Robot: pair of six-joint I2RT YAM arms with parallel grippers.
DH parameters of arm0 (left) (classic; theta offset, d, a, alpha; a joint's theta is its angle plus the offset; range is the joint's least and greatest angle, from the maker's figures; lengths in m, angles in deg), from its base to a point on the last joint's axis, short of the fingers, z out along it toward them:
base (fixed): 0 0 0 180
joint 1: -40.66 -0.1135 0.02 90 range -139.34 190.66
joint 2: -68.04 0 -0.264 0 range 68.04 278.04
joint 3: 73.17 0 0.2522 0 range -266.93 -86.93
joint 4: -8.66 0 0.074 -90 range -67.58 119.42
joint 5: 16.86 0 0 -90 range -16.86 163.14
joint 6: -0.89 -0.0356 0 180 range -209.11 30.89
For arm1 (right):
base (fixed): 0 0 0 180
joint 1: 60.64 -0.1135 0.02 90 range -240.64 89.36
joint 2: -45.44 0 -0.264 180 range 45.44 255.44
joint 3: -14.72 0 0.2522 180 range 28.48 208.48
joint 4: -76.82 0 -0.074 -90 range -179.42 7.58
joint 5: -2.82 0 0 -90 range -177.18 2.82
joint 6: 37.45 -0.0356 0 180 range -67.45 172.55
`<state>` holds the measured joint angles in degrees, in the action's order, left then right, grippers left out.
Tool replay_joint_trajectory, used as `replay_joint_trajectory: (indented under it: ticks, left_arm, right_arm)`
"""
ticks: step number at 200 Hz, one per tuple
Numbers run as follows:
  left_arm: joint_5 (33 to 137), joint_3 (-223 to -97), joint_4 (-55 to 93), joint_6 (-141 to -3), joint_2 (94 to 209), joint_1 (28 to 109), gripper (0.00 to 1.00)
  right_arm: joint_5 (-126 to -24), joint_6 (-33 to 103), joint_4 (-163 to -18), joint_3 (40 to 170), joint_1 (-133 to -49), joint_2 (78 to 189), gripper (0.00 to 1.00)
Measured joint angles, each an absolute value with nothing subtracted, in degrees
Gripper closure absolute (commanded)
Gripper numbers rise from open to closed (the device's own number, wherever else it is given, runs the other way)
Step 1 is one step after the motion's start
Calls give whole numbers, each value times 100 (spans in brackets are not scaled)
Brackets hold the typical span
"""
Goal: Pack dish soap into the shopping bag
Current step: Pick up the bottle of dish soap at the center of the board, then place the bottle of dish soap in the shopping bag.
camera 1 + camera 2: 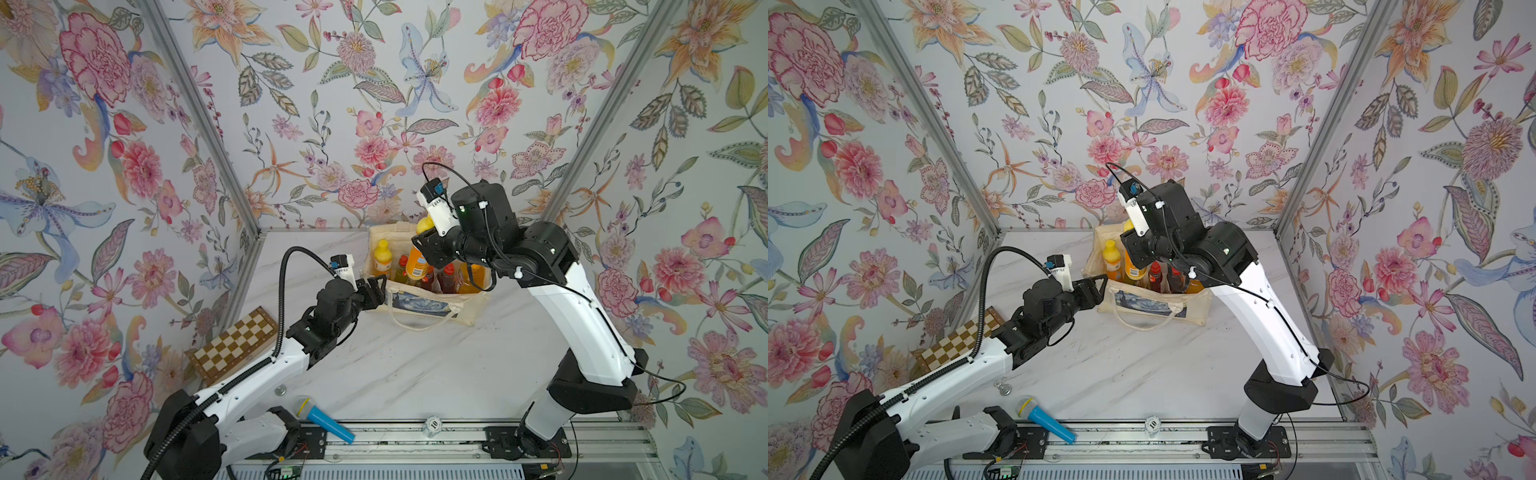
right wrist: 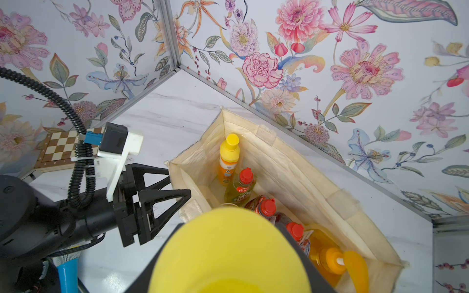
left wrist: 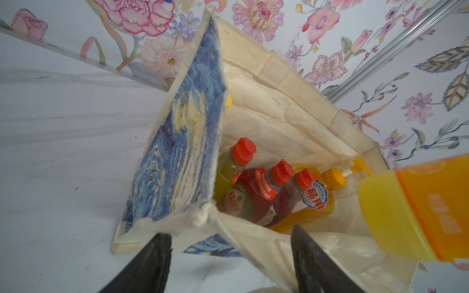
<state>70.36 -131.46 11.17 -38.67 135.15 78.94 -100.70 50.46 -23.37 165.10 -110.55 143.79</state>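
The right gripper (image 1: 423,246) is clamped on the upper part of an orange plastic bottle with a yellow cap (image 1: 417,262). It hangs the bottle roughly upright over the mouth of the cream canvas shopping bag (image 1: 469,309) with the blue swirling picture on its front. Base-down is probably chosen so the bottle can slide in among the others rather than lie across them.

The left gripper (image 1: 377,286) has its jaws spread wide at the bag's near corner, with the corner cloth between them. It grips nothing, and whether it touches the cloth cannot be told. It seems placed to brace the soft wall and hold the mouth open.

Five bottles are already inside:
- a second orange yellow-capped bottle (image 2: 229,158), standing in the far corner
- a slim yellow-green red-capped bottle (image 2: 241,189), just beside it
- two dark red red-capped bottles (image 3: 253,197)
- a big orange pump bottle (image 2: 330,263), towards the other end

So this looks like the last bottle. Bare lining shows along the bag's back wall behind the red caps, the likeliest free slot. The red caps and the limp rim are the edges to clear. The bag's back stands close to the wall panel.
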Motion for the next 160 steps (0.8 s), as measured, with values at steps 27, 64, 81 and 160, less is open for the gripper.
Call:
replay_joint_trajectory:
  ticks: [27, 64, 81, 160]
  left_arm:
    - [7121, -13184, 1030, -3861, 13566, 7894, 33]
    - [7165, -13184, 969, -3843, 13566, 7894, 62]
    - [7202, -13184, 969, -3775, 13563, 7894, 74]
    - [7388, -13184, 991, -3721, 13518, 7892, 100]
  right_arm:
    - [-10062, 5203, -2493, 16510, -10990, 14709, 93]
    - [-9924, 5282, -2860, 16387, -10961, 14958, 95]
    - [-9830, 5302, -3168, 16151, -10961, 14958, 95]
    - [-9504, 5321, -4560, 14680, -10926, 14949, 95]
